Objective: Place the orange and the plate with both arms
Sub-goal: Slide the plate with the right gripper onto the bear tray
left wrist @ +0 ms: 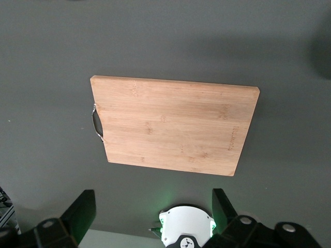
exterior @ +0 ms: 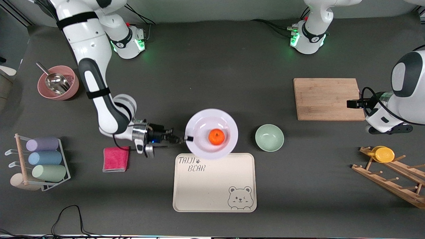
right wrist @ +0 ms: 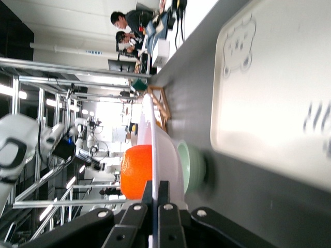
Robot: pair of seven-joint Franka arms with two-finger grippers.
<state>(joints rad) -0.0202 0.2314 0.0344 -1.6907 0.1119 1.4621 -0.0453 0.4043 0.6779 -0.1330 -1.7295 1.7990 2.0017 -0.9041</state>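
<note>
Front view: right fingers [exterior: 188, 138] pinch plate [exterior: 202, 127] rim, overlapping tray [exterior: 199, 186] edge

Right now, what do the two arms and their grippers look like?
Both arms have glossy white shells with dark grey joint sections and green-lit bases. The right arm wears black straps, a metal wrist ring and a black cable. The right gripper and left gripper have black fingers. The left arm carries a looping black cable.

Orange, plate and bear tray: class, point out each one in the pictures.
orange [exterior: 216, 136], front view, middle of the fruit.
plate [exterior: 203, 120], front view, bare rim toward the robots' bases.
bear tray [exterior: 206, 189], front view, bare surface.
</note>
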